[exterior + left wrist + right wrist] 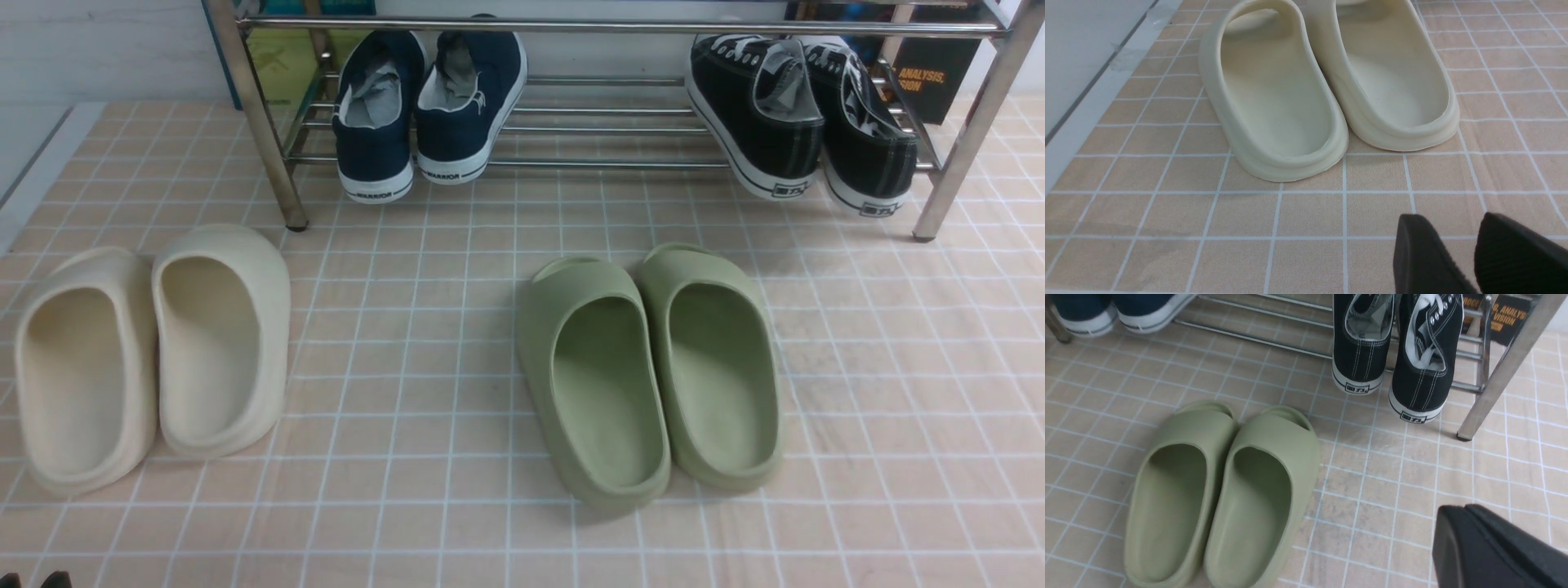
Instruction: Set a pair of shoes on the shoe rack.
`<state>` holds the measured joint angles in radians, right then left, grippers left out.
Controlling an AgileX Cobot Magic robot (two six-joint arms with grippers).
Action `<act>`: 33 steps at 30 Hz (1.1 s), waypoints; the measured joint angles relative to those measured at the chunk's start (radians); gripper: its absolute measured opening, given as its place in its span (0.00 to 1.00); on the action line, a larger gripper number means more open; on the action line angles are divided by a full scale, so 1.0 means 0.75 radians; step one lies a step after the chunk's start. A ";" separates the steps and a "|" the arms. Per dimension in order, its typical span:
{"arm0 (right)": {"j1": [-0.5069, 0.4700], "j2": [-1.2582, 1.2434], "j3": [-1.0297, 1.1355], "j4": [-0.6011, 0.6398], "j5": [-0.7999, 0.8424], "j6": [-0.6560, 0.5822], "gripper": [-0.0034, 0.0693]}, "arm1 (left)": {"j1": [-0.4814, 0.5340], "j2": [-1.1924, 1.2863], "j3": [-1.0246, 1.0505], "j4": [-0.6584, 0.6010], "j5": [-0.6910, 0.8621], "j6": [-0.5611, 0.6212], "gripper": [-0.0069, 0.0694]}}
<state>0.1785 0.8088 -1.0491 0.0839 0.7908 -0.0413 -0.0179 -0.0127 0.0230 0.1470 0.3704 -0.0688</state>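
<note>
Resting heels-out on the far right of the chrome shoe rack (269, 155), the black sneakers (804, 118) look already shelved, leaving little undone, as the right gripper (1470, 535) sits closed and empty and the left gripper (1478, 249) spread.

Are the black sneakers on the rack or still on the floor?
On the rack: the black sneakers rest on the shoe rack lower bars, heels overhanging the front bar.

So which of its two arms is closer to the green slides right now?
The right. Its shut fingers hover off to the right of the green slides, over bare floor. The left arm's open fingers are behind the cream slides, well off to the left.
</note>
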 joint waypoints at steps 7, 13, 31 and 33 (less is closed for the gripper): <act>0.000 -0.281 0.200 0.041 -0.045 0.000 0.02 | 0.000 0.000 0.000 0.040 0.001 0.000 0.40; 0.000 -0.401 0.249 0.045 -0.018 0.000 0.03 | 0.000 0.000 0.000 0.071 0.005 0.000 0.40; -0.031 -0.630 0.950 -0.253 -0.809 0.076 0.02 | 0.000 0.000 0.000 0.088 0.005 0.000 0.40; -0.115 -0.773 1.150 -0.274 -0.949 0.122 0.02 | 0.000 0.000 0.000 0.091 0.005 0.000 0.40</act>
<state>0.0920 0.2293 -0.1869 -0.1220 0.0790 0.0504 -0.0179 -0.0127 0.0230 0.2152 0.3741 -0.0688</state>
